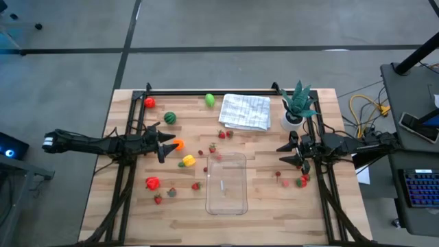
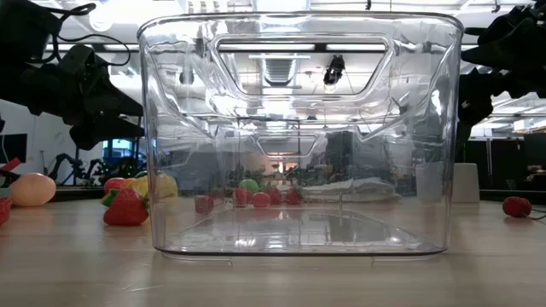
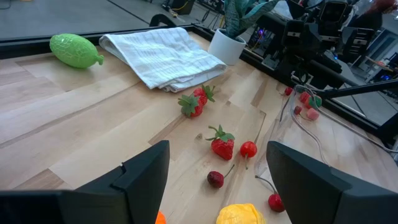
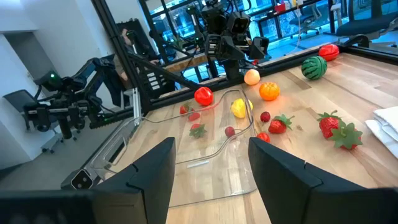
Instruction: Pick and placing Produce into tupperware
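The clear tupperware (image 1: 226, 182) stands on the table at near centre, and it fills the low view (image 2: 299, 136). Produce lies scattered around it: an orange fruit (image 1: 178, 145), a yellow one (image 1: 188, 160), a striped melon (image 1: 169, 118), a lime-green one (image 1: 210, 100), red ones (image 1: 152, 183) and strawberries (image 1: 226, 134). My left gripper (image 1: 164, 145) is open, with the orange fruit just ahead of its fingertips (image 3: 160, 218). My right gripper (image 1: 291, 152) is open and empty, to the right of the tupperware (image 4: 205, 155).
A folded white cloth (image 1: 245, 110) and a spiky plant in a white pot (image 1: 296, 107) stand at the far side. Small red fruits (image 1: 302, 181) lie under my right arm. A black frame runs along the table's left, right and far edges.
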